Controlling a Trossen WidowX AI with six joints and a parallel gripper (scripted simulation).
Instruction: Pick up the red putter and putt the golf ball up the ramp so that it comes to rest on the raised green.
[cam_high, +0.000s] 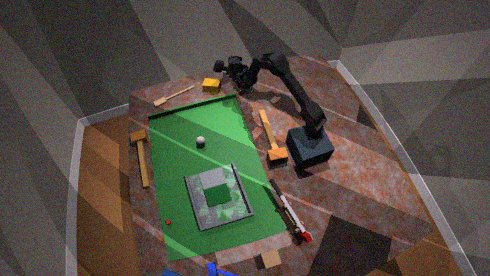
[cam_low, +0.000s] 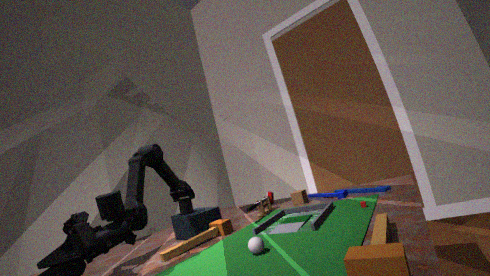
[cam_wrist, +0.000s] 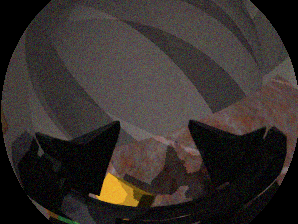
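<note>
Reaching arm: black six-joint arm (cam_high: 295, 90) stretched from dark blue square base (cam_high: 309, 146) toward the far edge of the mottled brown surface (cam_high: 360, 170).
End effector (cam_high: 220, 65): spread wide, nothing between the fingers; hangs past the far end of the green mat, just beside the small yellow block (cam_high: 211, 84). Wrist view: two dark fingertips well apart, a yellow patch low between them.
Red putter (cam_high: 292, 212): long thin club with pale shaft and red head, lying flat on the surface just off the right edge of the mat, near corner, red head toward the near side; untouched, well apart from the end effector.
White golf ball (cam_high: 200, 141): resting on the flat green mat (cam_high: 170, 165), far half, apart from the ramp.
Raised green (cam_high: 217, 195): dark green square patch atop the grey square ramp platform (cam_high: 200, 212); nothing lying on it. Dark rail (cam_high: 241, 186) along its right side.
Small red marker (cam_high: 168, 222): on the mat, left of the platform near its near corner.
Wooden mallets: one left of the mat (cam_high: 141, 156), one right of the mat (cam_high: 272, 140) beside the base, both flat on the surface.
Thin tan stick (cam_high: 172, 95): beyond the far left corner of the mat.
Blue bars (cam_low: 350, 191): at the near edge of the surface.
</note>
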